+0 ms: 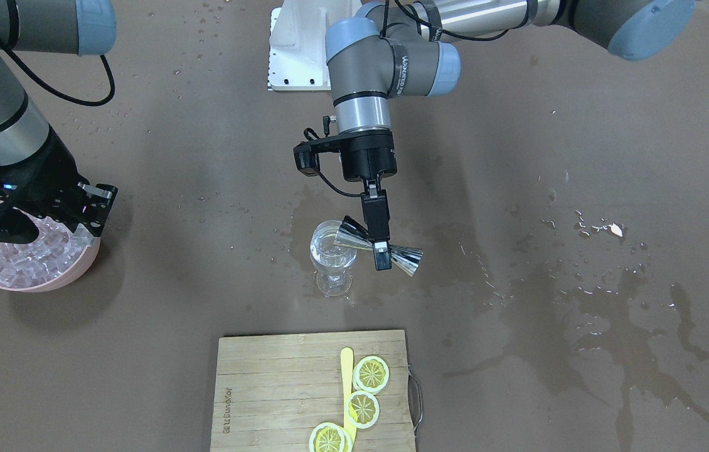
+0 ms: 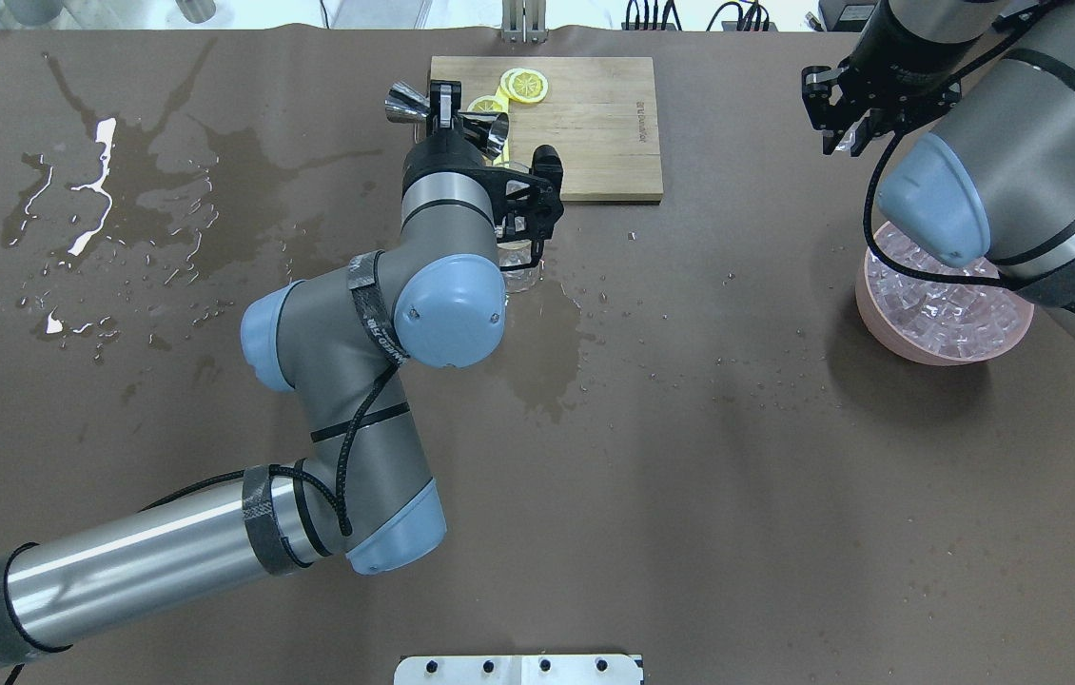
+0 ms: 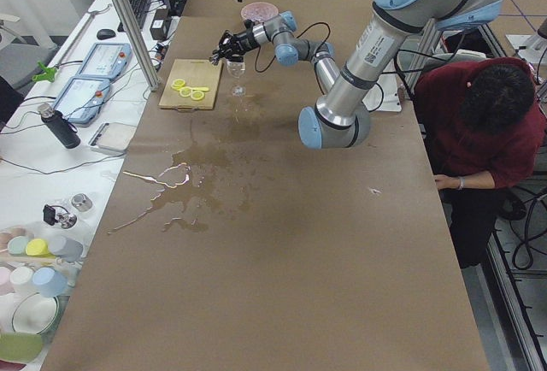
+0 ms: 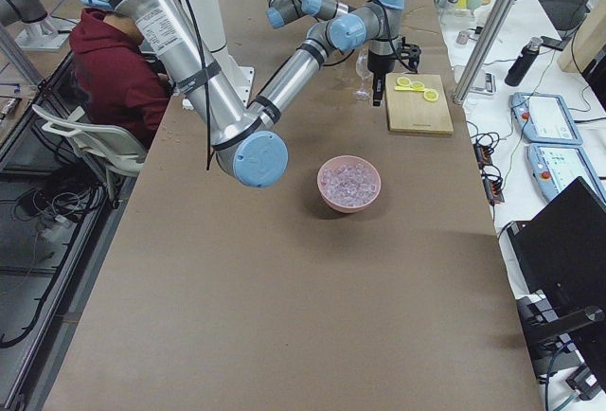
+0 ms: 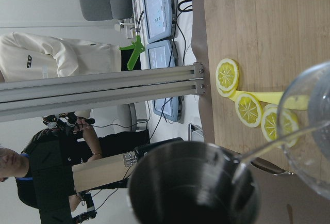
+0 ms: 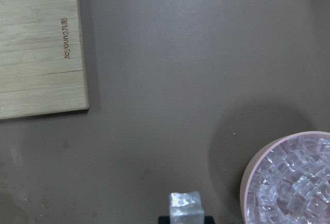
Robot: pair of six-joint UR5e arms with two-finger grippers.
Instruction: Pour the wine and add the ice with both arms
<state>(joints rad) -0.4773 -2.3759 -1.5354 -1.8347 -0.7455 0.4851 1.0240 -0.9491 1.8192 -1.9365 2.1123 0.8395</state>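
Note:
My left gripper [image 1: 381, 237] is shut on the waist of a steel jigger [image 1: 406, 259]. The jigger lies tipped on its side, one cup over the rim of a stemmed glass [image 1: 331, 267] at the table's middle. Clear wine [image 1: 328, 252] sits in the glass bowl. The left wrist view looks into the jigger cup [image 5: 193, 185], beside the glass rim [image 5: 309, 110]. Off to the side, my right gripper [image 6: 185, 218] is shut on one ice cube [image 6: 185, 204], well above the table. It is next to the pink bowl [image 6: 247, 182] of ice [image 2: 942, 309].
A bamboo cutting board [image 1: 266, 389] with lemon slices [image 1: 371, 373] and a yellow stick lies just beyond the glass. Water puddles [image 1: 618, 320] spread over the brown table on my left side. A person in red [image 3: 487, 123] sits beside the table near the robot's base.

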